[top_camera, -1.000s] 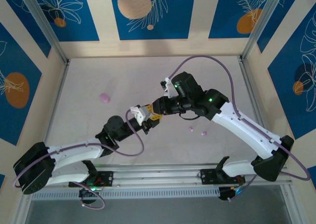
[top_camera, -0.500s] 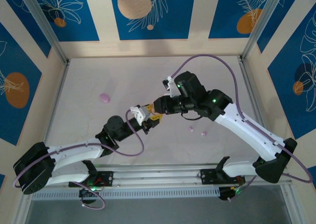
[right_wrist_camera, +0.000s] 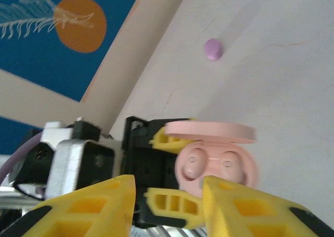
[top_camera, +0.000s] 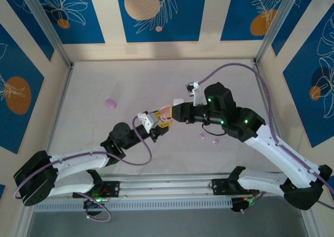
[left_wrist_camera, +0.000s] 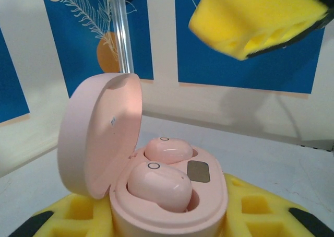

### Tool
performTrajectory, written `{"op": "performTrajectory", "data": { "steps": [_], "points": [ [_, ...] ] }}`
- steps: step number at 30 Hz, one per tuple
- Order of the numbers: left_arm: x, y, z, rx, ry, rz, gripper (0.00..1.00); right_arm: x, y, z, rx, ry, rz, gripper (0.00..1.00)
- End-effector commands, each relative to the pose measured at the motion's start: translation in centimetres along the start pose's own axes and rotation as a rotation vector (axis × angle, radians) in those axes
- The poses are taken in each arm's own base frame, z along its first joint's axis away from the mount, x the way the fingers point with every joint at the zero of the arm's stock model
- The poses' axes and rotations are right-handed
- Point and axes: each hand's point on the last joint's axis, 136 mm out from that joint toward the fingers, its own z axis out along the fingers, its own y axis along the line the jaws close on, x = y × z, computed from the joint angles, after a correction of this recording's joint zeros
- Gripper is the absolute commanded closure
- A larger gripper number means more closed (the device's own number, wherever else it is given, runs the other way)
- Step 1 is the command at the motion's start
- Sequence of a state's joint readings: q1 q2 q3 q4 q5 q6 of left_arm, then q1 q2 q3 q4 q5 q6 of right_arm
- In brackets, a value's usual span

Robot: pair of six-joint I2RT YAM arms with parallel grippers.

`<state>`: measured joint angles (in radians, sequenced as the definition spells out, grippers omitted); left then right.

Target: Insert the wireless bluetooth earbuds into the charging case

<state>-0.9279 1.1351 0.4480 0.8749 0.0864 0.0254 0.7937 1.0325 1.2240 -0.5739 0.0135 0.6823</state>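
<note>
Overhead, the pink charging case (top_camera: 166, 113) is gripped by the left gripper (top_camera: 160, 123), with the right gripper (top_camera: 174, 111) just beside it. From the left wrist, two pink earbuds (left_wrist_camera: 159, 185) are seen seated in the open case. From the right wrist, the right jaws are shown parted and empty

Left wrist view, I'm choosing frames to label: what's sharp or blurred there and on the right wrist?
Left wrist: the open pale pink plastic charging case is crisp, the yellow foam claw pad overhead soft. Right wrist: near yellow pads blur.
</note>
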Motion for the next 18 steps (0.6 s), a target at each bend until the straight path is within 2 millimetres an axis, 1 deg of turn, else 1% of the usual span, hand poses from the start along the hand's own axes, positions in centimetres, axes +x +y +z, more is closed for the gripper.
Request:
{"op": "performTrajectory", "data": {
  "steps": [1,4,10,14,18],
  "points": [
    [-2.2,-1.5,-0.2,0.076,-0.063,-0.004,0.68,-1.2,-1.4,-0.6,0.025,-0.076,0.071,0.59],
    [-2.1,-2.2,-0.3,0.116,-0.054,-0.013,0.68,-1.2,-2.2,-0.5,0.014,-0.066,0.130,0.57],
    [-2.1,-3.0,-0.4,0.163,-0.040,-0.021,0.68,-1.2,-2.7,0.1,-0.037,-0.015,0.232,0.53],
    [-2.3,-3.5,-0.4,0.196,-0.036,-0.028,0.68,-0.7,-2.6,1.1,-0.069,0.060,0.283,0.50],
    [-2.6,-3.7,-0.3,0.205,-0.040,-0.029,0.68,0.1,-3.1,2.3,-0.046,0.144,0.309,0.49]
  ]
}}
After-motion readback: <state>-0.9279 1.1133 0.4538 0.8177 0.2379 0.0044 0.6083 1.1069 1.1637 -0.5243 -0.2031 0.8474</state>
